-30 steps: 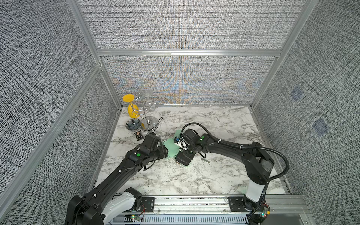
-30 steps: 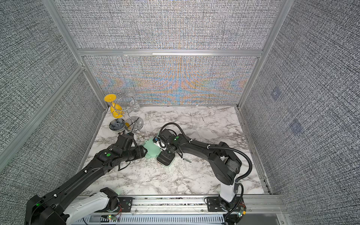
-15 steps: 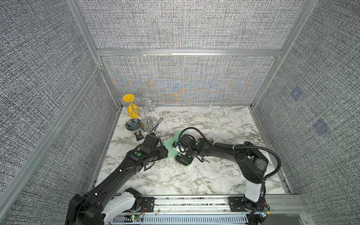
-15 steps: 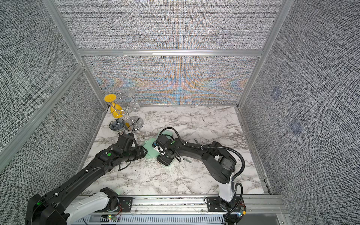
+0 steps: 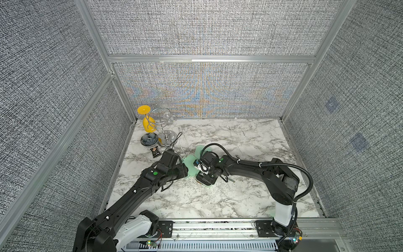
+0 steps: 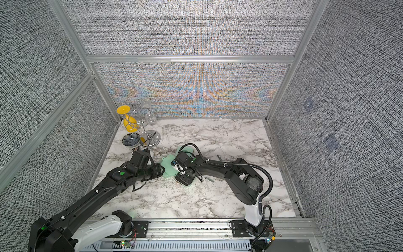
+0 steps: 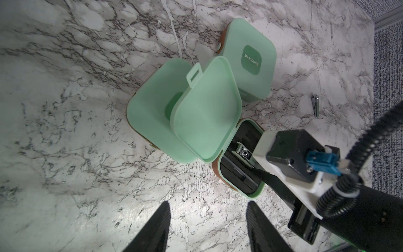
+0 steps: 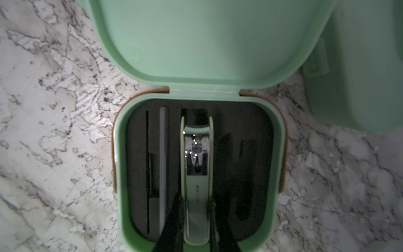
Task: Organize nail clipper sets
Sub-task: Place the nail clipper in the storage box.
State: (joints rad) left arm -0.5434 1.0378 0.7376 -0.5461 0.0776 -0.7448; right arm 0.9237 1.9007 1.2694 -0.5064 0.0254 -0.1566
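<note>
Right gripper (image 8: 197, 206) is clamped on the tail end of a nail clipper (image 8: 196, 157), jaws pinched in narrow against its two mint sides, steel lever facing up. The clipper runs along the centre slot of the open case (image 8: 121, 174), directly under the jaws. I can't tell if it's seated in the black foam or just above it, since the wrist view is dim there. A slim grey tool (image 8: 163, 163) sits in the slot just beside the clipper. The lid (image 8: 207, 39) is swung back past the clipper's head end and overlaps a second case (image 7: 150, 113), which is closed. The third case (image 7: 248, 59), closed with its MANICURE label up, sits just beyond that one. Left gripper (image 7: 208, 204) has its jaws about halfway apart with nothing between them, over the bare marble table (image 7: 65, 109), just short of the open case. One loose metal tool (image 7: 315, 105) lies on the marble beyond the right wrist, apart from the cases. The flower dish (image 5: 149, 139) and black packet (image 5: 155, 152) are well beyond the left gripper.
</note>
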